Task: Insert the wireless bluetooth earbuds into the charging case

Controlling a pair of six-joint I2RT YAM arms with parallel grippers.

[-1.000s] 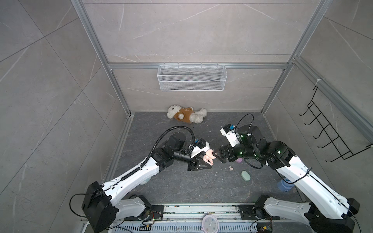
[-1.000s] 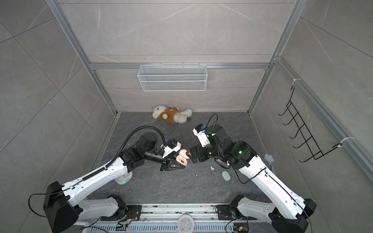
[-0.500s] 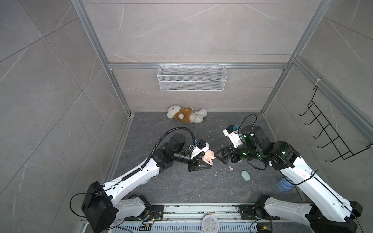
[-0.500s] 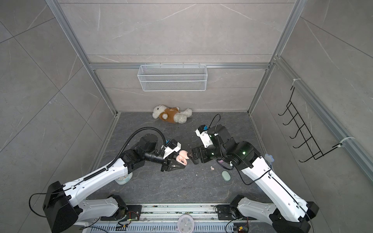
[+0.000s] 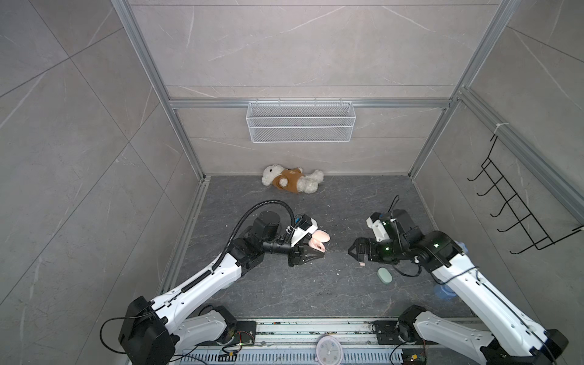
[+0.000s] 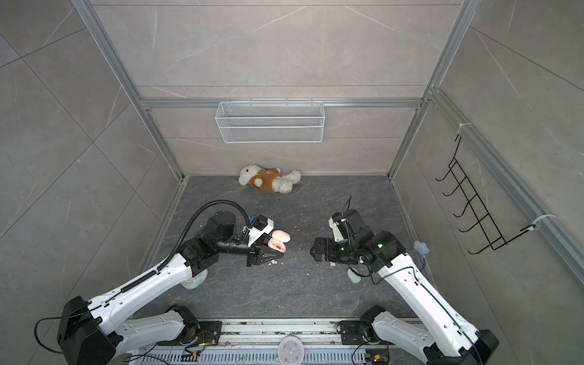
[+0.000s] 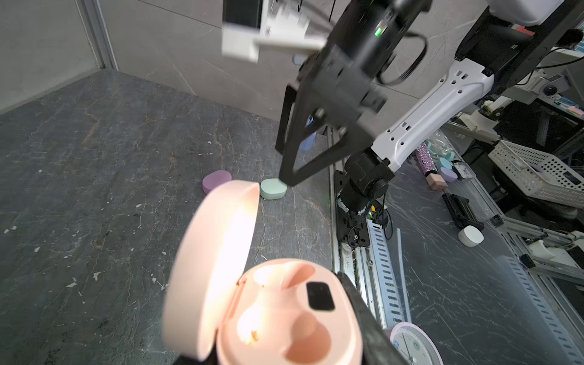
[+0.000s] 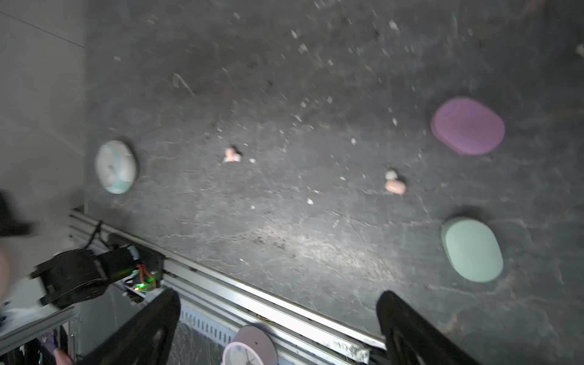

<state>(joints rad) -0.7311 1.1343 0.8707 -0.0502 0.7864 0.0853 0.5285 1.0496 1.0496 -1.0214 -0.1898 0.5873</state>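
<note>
Near the middle of the dark table (image 5: 284,294), the left pincer (image 5: 311,252) is pinching the peach charging case (image 5: 317,244) by its base and holds it clear of the surface. In the left wrist view the lid (image 7: 215,268) stands hinged open and the base turns its two hollows upward. Glare washes over them, so what they hold is unclear.

Facing it and well apart, the right pincer (image 5: 354,251) hangs above the table with its jaws spread wide and nothing between them. In the right wrist view both dark fingers (image 8: 151,328) frame bare tabletop.

Just beneath that pincer a peach earbud (image 8: 395,187) lies loose on the table. It sits to the left of a closed lilac case (image 8: 467,126) and a closed mint green case (image 8: 472,249) and touches neither. A second peach earbud (image 8: 232,155), blurred, lies farther along the table, just beside the left pincer's tips in the top right view.

A round pale blue object (image 6: 194,281) rests by the left arm. A teddy bear (image 5: 292,180) lies against the back wall under a white wire basket (image 5: 300,121). A black hook rack (image 5: 521,215) hangs on the right wall, and a pink clock (image 5: 328,346) sits at the front rail.
</note>
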